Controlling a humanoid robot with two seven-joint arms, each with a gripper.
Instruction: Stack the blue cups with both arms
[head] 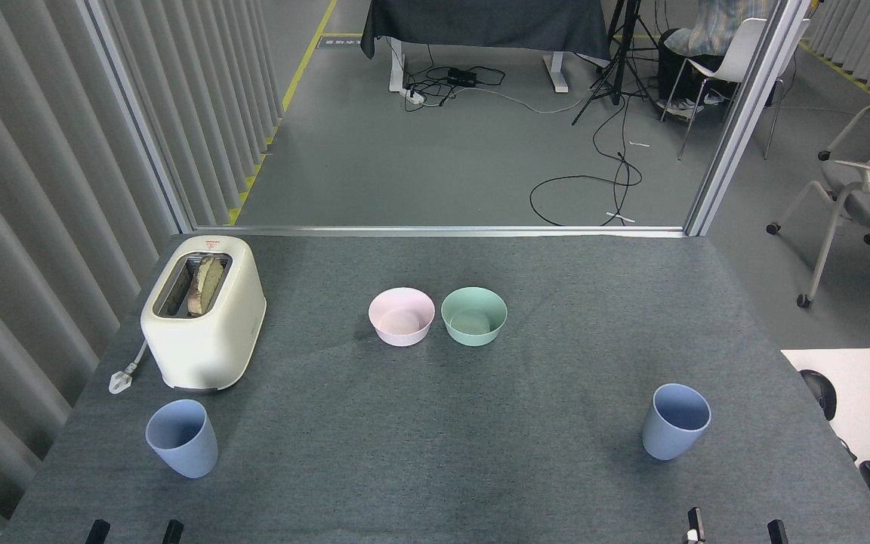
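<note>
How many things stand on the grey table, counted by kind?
Blue cups: 2, left blue cup and right blue cup
Bowls: 2, pink bowl and green bowl
Toaster: 1
Total: 5

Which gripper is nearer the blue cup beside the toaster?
Left. Its tips show at the bottom edge, just below that blue cup; the right gripper sits far across the table, below the other cup.
</note>
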